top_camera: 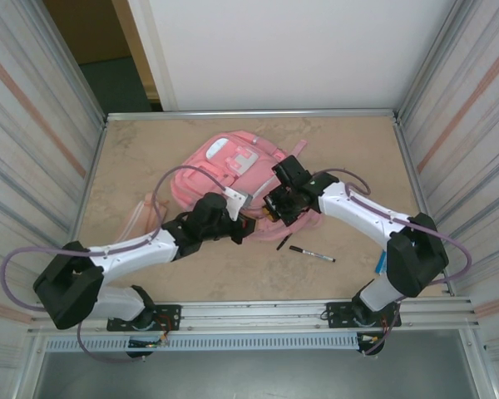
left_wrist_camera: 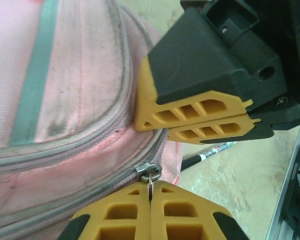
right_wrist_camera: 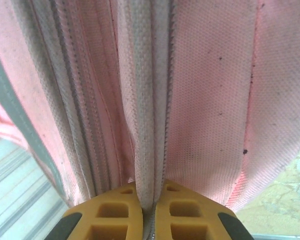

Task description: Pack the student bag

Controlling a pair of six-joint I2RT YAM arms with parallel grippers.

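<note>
Both clamped: left gripper [left_wrist_camera: 150, 192] on the zipper pull [left_wrist_camera: 149, 172], right gripper [right_wrist_camera: 149, 194] pinching the student bag [top_camera: 218, 173] seam; best pulled straight, fabric taut.

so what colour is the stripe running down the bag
Teal green stripe on the pink student bag; clearest in the left wrist view.

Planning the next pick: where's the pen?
Top view: the pen lies on the table right of centre, between the bag and the right arm's base.
</note>
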